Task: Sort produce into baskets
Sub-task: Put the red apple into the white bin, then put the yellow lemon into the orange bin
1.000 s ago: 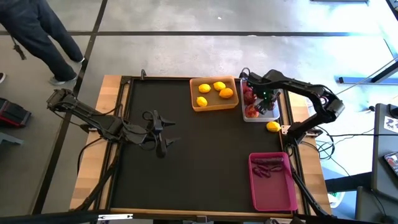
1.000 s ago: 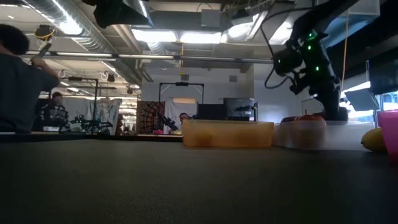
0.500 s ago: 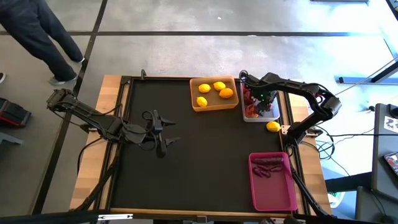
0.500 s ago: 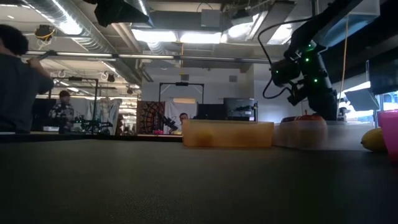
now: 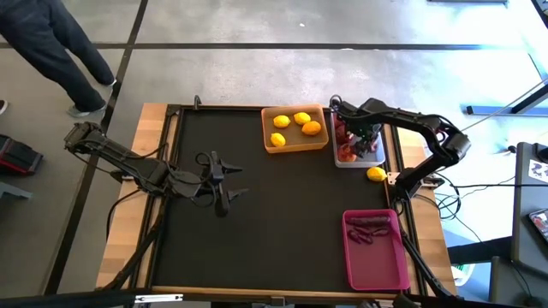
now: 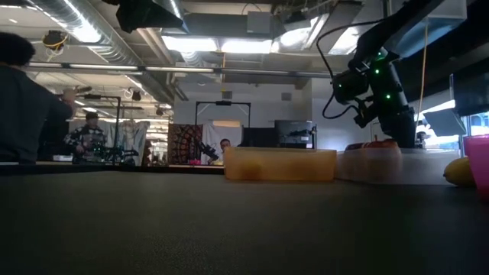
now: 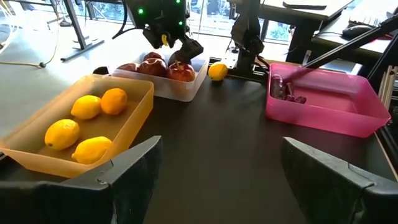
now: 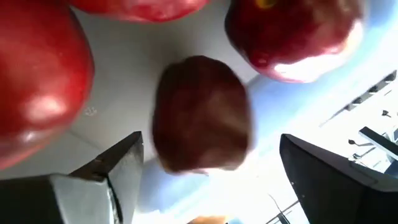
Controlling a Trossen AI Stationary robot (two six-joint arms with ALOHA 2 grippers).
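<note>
My right gripper (image 5: 357, 141) hangs open over the white tray (image 5: 381, 145), which holds several red apples (image 7: 180, 71). In the right wrist view (image 8: 208, 186) a dark red apple (image 8: 202, 112) lies in the tray just past the open fingers, untouched, between two other apples. The orange tray (image 5: 272, 141) holds three lemons (image 5: 281, 121) and an orange citrus (image 5: 312, 128). One lemon (image 5: 376, 174) lies on the mat beside the white tray. The magenta tray (image 5: 381, 265) holds dark purple pieces (image 5: 370, 227). My left gripper (image 5: 227, 182) waits open at mid-left.
The black mat (image 5: 257, 231) lies open between my left gripper and the trays. A person (image 5: 51, 51) stands on the floor beyond the table's far left corner. The right arm's base (image 5: 411, 180) is at the table's right edge beside the loose lemon.
My right gripper has come down over the white tray and shifted slightly toward the table's left edge.
</note>
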